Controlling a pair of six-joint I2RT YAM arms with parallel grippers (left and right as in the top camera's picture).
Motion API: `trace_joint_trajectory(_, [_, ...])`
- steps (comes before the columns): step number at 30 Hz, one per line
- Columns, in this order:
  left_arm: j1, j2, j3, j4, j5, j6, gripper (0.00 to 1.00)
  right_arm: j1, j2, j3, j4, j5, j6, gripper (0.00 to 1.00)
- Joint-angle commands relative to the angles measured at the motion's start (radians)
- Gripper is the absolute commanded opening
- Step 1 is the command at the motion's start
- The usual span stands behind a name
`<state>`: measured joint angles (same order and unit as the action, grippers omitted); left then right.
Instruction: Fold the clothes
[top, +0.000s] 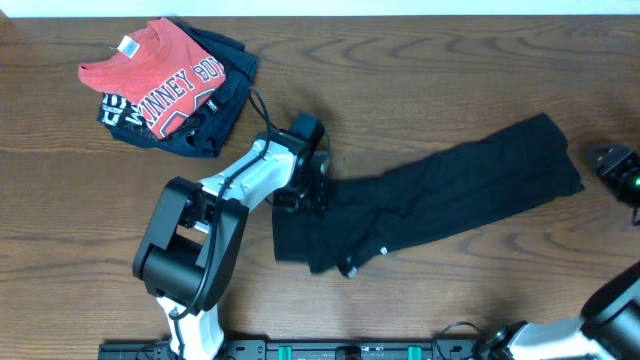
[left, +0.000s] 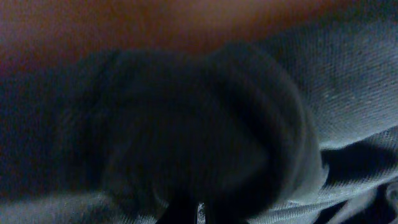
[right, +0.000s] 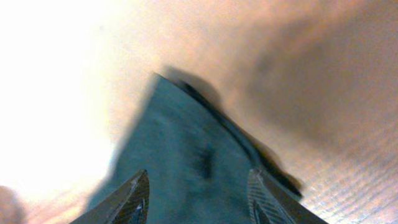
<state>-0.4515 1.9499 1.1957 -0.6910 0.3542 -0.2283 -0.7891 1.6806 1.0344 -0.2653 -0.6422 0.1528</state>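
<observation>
Left arm extended and clamped; right arm at the edge, jaws apart.
From its base at 7 o'clock the left arm (top: 235, 190) reaches toward 1 o'clock, with the left gripper (top: 303, 188) closed on the black T-shirt (top: 450, 190). The right arm (top: 615, 300) sits at 4 o'clock, and the right gripper (right: 199, 198) has its fingers parted.

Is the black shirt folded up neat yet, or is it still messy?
Not folded neat yet. The black shirt lies stretched out in a long, rumpled strip across the table, bunched at one end.
</observation>
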Motion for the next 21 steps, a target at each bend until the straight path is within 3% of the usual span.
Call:
trace_joint_trajectory(1, [0.055,0.053,-0.020,0.126,-0.296,0.079,0.06,0.026,-0.088,-0.001,-0.018,-0.058,0.011,0.52])
trace_joint_trajectory(7, [0.130,0.053,0.021,0.272,-0.296,0.141,0.06,0.141,-0.073,-0.001,-0.122,0.103,0.011,0.54])
trace_joint_trajectory(16, [0.222,0.030,0.124,0.205,-0.291,0.138,0.17,0.286,0.116,-0.001,-0.125,0.352,0.106,0.30])
trace_joint_trajectory(21, [0.224,-0.019,0.150,0.149,-0.277,0.138,0.52,0.290,0.232,-0.001,-0.121,0.352,0.113,0.22])
